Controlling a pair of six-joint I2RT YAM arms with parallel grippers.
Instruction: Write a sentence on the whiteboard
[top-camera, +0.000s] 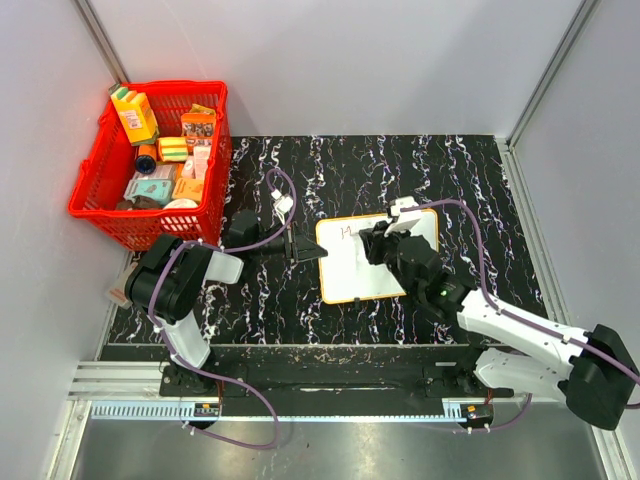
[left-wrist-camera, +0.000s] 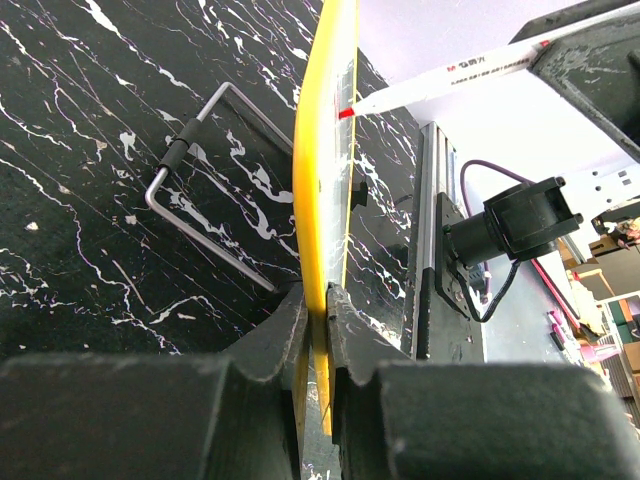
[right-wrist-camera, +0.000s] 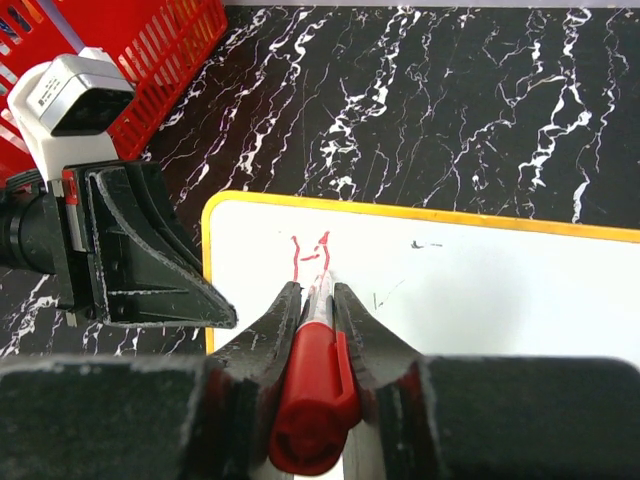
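The small white orange-rimmed whiteboard (top-camera: 350, 275), centre frame, is pinched at its left edge by the left jaws, while the red marker (right-wrist-camera: 312, 400) clenched in the right jaws is held to its upper-left corner, the bare long axis running rightward

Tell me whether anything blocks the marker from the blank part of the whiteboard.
Nothing visible does. The right gripper holds the red marker with its tip at the red strokes on the whiteboard; nothing lies on the white surface beyond them. The left gripper clamps the board's left rim, outside it.
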